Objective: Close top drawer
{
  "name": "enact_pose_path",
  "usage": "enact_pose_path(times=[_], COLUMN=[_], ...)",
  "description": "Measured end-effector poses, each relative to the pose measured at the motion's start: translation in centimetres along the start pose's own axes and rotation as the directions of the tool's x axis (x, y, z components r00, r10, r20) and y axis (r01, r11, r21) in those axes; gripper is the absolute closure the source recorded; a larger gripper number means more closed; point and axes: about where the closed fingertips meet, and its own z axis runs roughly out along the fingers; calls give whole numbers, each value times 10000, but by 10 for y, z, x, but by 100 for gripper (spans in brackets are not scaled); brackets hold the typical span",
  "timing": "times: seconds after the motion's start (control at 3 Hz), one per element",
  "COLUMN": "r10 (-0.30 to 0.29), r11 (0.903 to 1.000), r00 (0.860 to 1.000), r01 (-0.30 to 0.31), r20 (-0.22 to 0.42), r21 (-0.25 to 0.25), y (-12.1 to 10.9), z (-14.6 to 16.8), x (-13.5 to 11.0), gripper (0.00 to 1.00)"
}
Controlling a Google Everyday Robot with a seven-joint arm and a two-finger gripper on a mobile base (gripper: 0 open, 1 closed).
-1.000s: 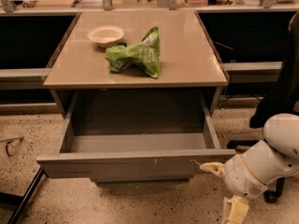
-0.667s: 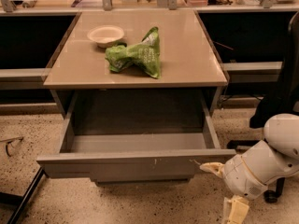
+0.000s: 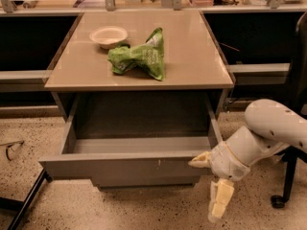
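Observation:
The top drawer (image 3: 120, 164) of the grey cabinet is pulled far out, and its plain grey box interior (image 3: 139, 143) is empty. Its flat front has small whitish scuffs (image 3: 159, 163) right of centre. My gripper (image 3: 209, 182) is at the right end of the drawer front, low by the floor. It is open: one cream fingertip (image 3: 199, 160) points left against the front's right end, and the other (image 3: 220, 201) hangs down below it. My white arm (image 3: 273, 128) reaches in from the right.
On the cabinet's tan top (image 3: 192, 56) lie a green crumpled bag (image 3: 141, 56) and a white bowl (image 3: 109, 35). A black chair base (image 3: 283, 186) stands at the right and a black leg (image 3: 24, 200) at the lower left. Dark shelving flanks the cabinet.
My gripper has moved left, onto the right end of the drawer front. The drawer looks at most slightly further in.

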Motion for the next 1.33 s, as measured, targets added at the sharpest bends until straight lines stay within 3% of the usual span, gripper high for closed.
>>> enact_pose_path(times=[0.33, 0.67, 1.0, 1.33], r10=[-379, -380, -625, -1209], r11=[9991, 9991, 9973, 9920], r00=[9993, 9993, 9980, 9921], r01=[378, 379, 621, 1195], r20=[-23, -23, -94, -347], r21=[-210, -211, -390, -404], y=[-20, -20, -35, -73], z=[6, 6, 14, 28], x=[-15, -15, -19, -34], gripper=[0, 0, 0, 0])
